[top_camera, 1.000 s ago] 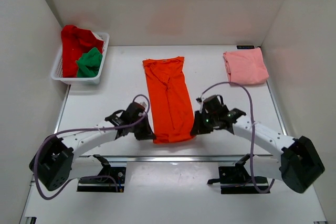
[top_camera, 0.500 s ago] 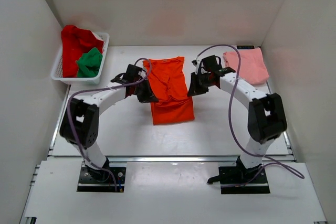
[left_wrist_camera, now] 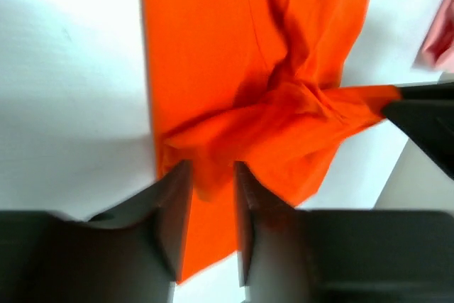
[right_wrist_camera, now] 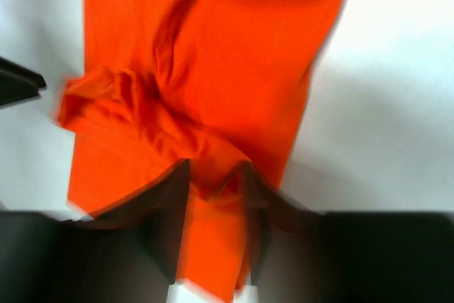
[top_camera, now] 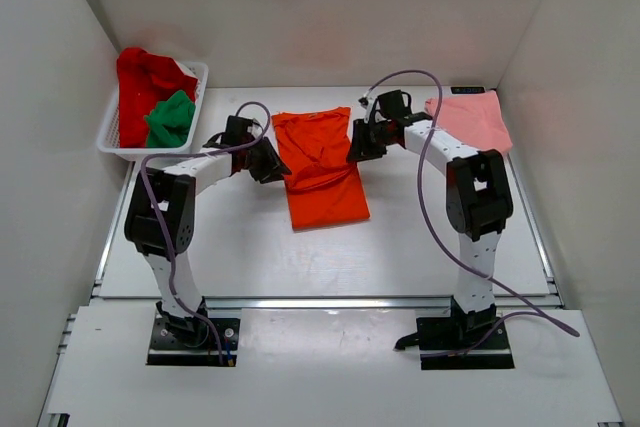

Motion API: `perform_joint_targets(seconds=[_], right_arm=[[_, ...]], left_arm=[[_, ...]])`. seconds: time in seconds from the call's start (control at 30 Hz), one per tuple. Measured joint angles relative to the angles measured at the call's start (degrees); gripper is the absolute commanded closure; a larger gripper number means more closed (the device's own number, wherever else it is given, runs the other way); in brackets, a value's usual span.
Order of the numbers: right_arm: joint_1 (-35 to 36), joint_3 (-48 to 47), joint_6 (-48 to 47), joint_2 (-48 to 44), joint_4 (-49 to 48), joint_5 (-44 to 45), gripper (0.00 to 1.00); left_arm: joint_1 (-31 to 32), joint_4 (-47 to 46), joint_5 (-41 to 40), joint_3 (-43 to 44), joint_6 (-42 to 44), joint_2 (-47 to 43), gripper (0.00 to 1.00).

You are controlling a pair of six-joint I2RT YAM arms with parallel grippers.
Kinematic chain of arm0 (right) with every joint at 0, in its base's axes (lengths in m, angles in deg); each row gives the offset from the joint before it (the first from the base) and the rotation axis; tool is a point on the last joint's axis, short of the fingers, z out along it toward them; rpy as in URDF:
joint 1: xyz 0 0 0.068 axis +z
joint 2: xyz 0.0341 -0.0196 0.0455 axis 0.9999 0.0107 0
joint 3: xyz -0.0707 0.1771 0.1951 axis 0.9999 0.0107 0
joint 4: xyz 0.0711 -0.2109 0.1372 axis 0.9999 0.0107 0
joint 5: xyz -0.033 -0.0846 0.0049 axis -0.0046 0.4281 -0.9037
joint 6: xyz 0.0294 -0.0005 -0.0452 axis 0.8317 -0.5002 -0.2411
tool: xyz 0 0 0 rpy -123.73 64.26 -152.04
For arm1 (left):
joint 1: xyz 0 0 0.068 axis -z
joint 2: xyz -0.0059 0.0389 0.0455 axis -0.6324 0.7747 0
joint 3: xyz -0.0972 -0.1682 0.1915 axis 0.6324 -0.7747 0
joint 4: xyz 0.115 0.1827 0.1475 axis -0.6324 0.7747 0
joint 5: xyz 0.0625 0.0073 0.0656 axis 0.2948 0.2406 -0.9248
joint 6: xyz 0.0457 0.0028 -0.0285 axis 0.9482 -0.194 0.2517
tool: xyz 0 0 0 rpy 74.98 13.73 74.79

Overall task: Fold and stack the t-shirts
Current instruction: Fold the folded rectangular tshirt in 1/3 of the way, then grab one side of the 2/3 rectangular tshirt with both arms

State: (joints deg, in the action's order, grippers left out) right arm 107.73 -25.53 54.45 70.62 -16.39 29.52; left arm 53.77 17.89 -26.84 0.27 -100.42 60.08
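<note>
The bright orange t-shirt [top_camera: 322, 172] lies partly folded mid-table, its doubled end towards the front. My left gripper [top_camera: 270, 162] is at the middle of its left edge and my right gripper [top_camera: 357, 144] at the middle of its right edge. In the left wrist view the left gripper [left_wrist_camera: 211, 168] stands open with a loose orange fold [left_wrist_camera: 234, 69] between its fingers. The right gripper [right_wrist_camera: 215, 168] is likewise open over bunched orange cloth [right_wrist_camera: 234, 54]. A folded salmon pink t-shirt [top_camera: 467, 125] lies at the back right. Red [top_camera: 140, 82] and green [top_camera: 170, 117] t-shirts sit in the basket.
The white slotted basket [top_camera: 150, 152] stands at the back left against the wall. White walls close in the table on the left, right and back. Both arms stretch far forward, their cables arching above them.
Both arms carried the orange shirt's near hem to about its middle, folding up the near part. Both grippers then went from shut to open.
</note>
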Motion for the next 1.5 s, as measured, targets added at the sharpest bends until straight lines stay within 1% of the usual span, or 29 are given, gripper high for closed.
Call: perform_joint_targets(seconds=[0.03,0.07,0.1,0.13,0.2,0.23,0.3,0.37,0.47,0.53,0.57,0.6,0.67,0.77,0.83,0.93,1.0,1.1,1.13,1.17,1.2,1.23,1.27,1.3,1.33,1.4,1.5], right_arm=[[-0.42,1.6,0.68,-0.59,-3.45,-0.09,0.53],[-0.92,4.35,1.62,-1.75,-7.67,0.17,0.39],[-1.38,7.13,2.82,-3.13,-10.8,0.76,0.34],[-1.92,11.13,3.52,-5.25,-14.47,1.66,0.28],[-2.93,18.38,5.49,-10.05,-19.58,4.42,0.26],[-3.19,20.39,5.88,-11.98,-20.61,5.46,0.25],[-3.85,23.76,6.88,-16.2,-22.18,8.02,0.29],[-3.89,26.34,7.65,-20.35,-22.58,9.62,0.36],[-2.93,32.98,9.53,-27.54,-23.3,11.13,0.36],[-1.05,38.8,11.3,-31.78,-23.47,13.14,0.33],[0.09,41.18,12.02,-33.11,-23.28,13.86,0.3],[1.46,43.52,13.31,-34.1,-22.73,14.88,0.3],[3.98,47.52,15.8,-34.88,-21.92,16.63,0.29],[6.38,51.1,18.91,-34.91,-20.98,18.01,0.29],[6.49,52.24,20.31,-34.88,-20.85,18.45,0.31],[6.23,52.3,21.14,-34.71,-21.66,18.32,0.39],[5.9,52.26,21.64,-34.12,-22.56,17.99,0.42],[5.99,52.06,22.05,-31.89,-23.76,17.14,0.43],[6.03,51.65,22.1,-31.32,-24.35,16.76,0.46],[6.25,51.17,22.18,-30.62,-24.85,16.46,0.56],[6.47,50.71,22.18,-29.73,-25.33,16.15,0.6],[6.75,50.27,22.16,-28.87,-25.55,15.76,0.64],[6.84,49.79,22.36,-27.89,-25.99,15.15,0.78],[6.97,49.24,22.03,-27.15,-26.18,14.73,0.94],[7.08,48.43,21.9,-26.23,-26.05,14.51,1.0],[7.08,46.4,21.27,-24.46,-24.83,13.66,1.0],[6.67,40.83,19.54,-22.8,-20.37,13.05,1.0]], left_arm=[[-0.5,-2.58,-0.33,-0.76,-1.18,-0.02,0.41],[-0.9,-6.23,-0.98,-2.23,-2.56,-0.46,0.36],[-1.25,-9.99,-1.7,-4.09,-3.93,-1.2,0.3],[-1.55,-13.73,-3.04,-6.45,-5.09,-2.29,0.28],[-1.73,-17.38,-6.14,-10.51,-6.84,-5.11,0.26],[-1.49,-18.08,-7.37,-12.09,-7.3,-6.8,0.26],[-0.35,-18.16,-9.38,-14.21,-7.34,-10.49,0.27],[1.42,-18.08,-10.19,-16.65,-7.15,-15.06,0.27],[5.64,-17.55,-11.34,-22.21,-7.17,-22.14,0.29],[9.14,-16.92,-12.48,-26.73,-7.63,-25.57,0.29],[11.04,-16.65,-13.25,-29.2,-8.28,-26.75,0.29],[12.63,-16.2,-13.92,-31.21,-9.03,-27.45,0.29],[15.45,-14.64,-16.04,-35.04,-10.93,-27.89,0.29],[17.88,-12.83,-19.63,-37.05,-13.51,-27.5,0.3],[18.56,-13.57,-21.44,-36.92,-14.58,-27.12,0.3],[18.73,-15.06,-22.71,-36.06,-16.11,-25.35,0.3],[18.88,-16.35,-22.95,-34.71,-17.05,-23.26,0.3],[19.34,-17.84,-23.3,-32.59,-18.18,-20.31,0.31],[19.61,-18.16,-23.37,-32.06,-18.47,-19.61,0.33],[19.89,-18.4,-23.5,-31.63,-18.64,-19.02,0.39],[20.09,-18.88,-23.54,-31.45,-19.04,-18.53,0.55],[20.15,-19.23,-23.85,-31.41,-19.45,-18.01,0.68],[20.13,-19.3,-24.06,-31.41,-19.61,-17.22,0.89],[20.11,-19.37,-24.11,-31.39,-20.02,-16.5,1.0],[19.98,-19.23,-24.22,-31.01,-19.5,-15.91,1.0],[19.45,-17.49,-24.33,-29.18,-18.45,-15.56,1.0],[17.22,-12.66,-24.26,-24.59,-16.5,-15.39,1.0]])
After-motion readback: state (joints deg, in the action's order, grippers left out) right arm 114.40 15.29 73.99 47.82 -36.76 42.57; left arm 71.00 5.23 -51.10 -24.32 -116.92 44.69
